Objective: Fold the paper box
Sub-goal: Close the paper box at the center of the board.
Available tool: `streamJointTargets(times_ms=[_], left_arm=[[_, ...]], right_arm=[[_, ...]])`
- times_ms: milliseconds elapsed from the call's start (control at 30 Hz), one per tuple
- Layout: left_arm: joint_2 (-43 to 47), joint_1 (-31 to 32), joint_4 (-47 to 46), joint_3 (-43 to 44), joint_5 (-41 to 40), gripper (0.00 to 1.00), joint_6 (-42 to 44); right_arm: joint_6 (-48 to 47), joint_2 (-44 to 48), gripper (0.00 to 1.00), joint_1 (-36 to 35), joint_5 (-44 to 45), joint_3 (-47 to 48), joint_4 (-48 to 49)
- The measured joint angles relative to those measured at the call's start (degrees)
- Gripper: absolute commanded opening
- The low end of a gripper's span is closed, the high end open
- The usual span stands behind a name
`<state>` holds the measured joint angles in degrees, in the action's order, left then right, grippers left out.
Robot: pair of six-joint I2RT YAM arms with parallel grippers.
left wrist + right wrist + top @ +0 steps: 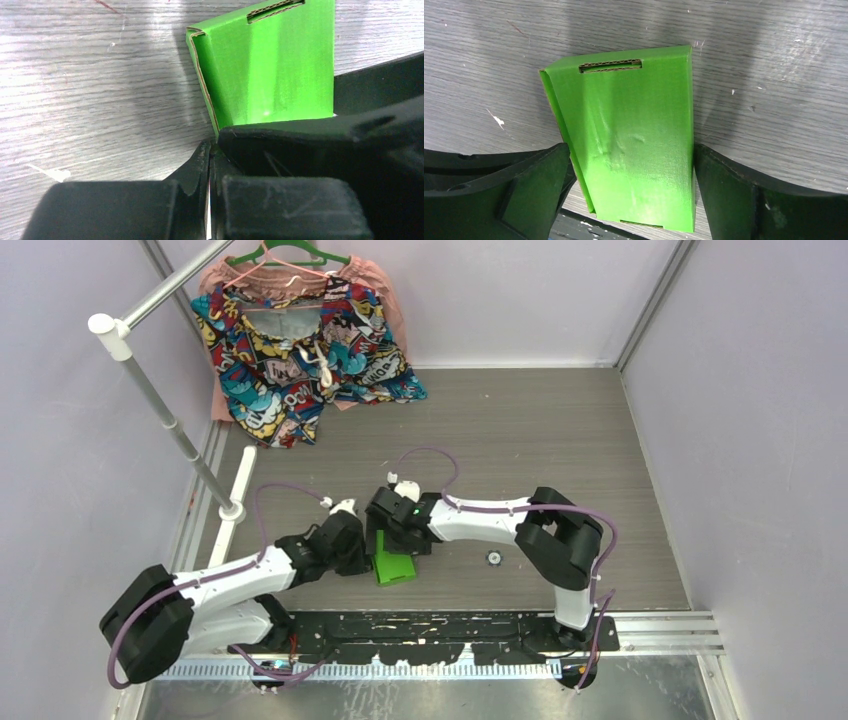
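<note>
The paper box [395, 568] is bright lime-green card folded into a flat rectangular shape, lying on the grey table just ahead of the arm bases. In the right wrist view the box [639, 125] shows a slot near its far end and a side panel standing out along its left edge. My right gripper [631, 147] is open wide and straddles the box, one finger close against each long side. My left gripper [212, 147] is shut, its tips at the box's [270, 65] near left corner, with no card visible between them. From above, both grippers [365, 548] [395, 538] meet over the box.
A colourful patterned garment [300, 350] hangs on a green hanger at the back left, by a white clothes-rack pole [170, 410] whose base [235, 505] lies left of the arms. A small round object [493, 558] sits right of the box. A black base plate [450, 625] runs along the near edge.
</note>
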<state>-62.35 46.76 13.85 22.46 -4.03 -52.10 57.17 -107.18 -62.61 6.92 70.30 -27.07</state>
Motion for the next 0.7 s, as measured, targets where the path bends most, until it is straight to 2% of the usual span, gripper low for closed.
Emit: streamJointTargets(times_ms=[533,700], left_arm=[[-5.75,-0.26,2.01,4.79,-0.81,0.00,0.57],[-10.36,-0.26,1.33,7.96,-0.92,0.00,1.31]], right_arm=[[-5.75,1.33,1.00,-0.55,2.49,-0.48,-1.16],[-6.43,2.08,1.00,0.70,4.00,-0.52,-3.21]])
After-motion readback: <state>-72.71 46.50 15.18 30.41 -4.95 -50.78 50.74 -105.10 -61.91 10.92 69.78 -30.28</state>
